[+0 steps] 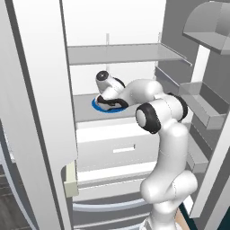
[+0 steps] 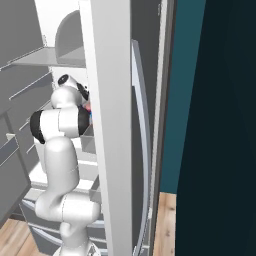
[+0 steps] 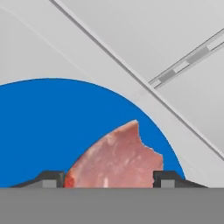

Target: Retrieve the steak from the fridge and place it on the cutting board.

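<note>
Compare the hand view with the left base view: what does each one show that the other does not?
Hand view: the steak lying on the blue plate, between the tool's fingertips. Left base view: the fridge with its open shelves, white drawer and door bins, and the arm reaching in over the plate. Both: the blue plate on the grey shelf.

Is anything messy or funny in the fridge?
Nothing stands out. The steak lies flat on a blue plate on a fridge shelf, with the gripper straddling it. Nothing is spilled or tipped.
</note>
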{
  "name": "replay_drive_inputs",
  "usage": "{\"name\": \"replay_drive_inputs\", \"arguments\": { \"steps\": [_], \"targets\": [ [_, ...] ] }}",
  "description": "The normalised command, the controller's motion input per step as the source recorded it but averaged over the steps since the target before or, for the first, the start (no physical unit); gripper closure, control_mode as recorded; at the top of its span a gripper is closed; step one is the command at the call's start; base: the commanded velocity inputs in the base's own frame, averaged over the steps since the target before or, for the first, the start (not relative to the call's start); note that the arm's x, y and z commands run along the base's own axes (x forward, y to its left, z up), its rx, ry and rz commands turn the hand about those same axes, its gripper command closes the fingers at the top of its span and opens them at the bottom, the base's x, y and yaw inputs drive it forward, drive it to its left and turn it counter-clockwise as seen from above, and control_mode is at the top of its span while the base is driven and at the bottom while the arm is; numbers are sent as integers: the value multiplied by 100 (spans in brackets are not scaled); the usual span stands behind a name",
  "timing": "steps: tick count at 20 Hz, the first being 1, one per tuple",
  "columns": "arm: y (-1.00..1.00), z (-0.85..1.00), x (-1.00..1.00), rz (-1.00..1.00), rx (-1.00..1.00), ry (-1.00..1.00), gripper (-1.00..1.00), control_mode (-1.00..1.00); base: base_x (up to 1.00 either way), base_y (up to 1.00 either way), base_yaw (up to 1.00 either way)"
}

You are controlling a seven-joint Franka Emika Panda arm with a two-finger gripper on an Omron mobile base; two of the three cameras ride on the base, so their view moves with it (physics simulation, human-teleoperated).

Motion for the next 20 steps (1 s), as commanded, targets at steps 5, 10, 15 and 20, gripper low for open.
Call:
{"name": "replay_drive_inputs", "arguments": {
  "steps": [5, 10, 15, 20],
  "targets": [
    [-5, -6, 1, 0, 0, 0, 100, -100, 0, 0, 0],
    [0, 0, 0, 0, 0, 0, 100, -100, 0, 0, 0],
    [15, 0, -26, 0, -5, -21, 100, -100, 0, 0, 0],
    [41, 1, -61, 0, -12, -34, 100, -100, 0, 0, 0]
  ]
}}
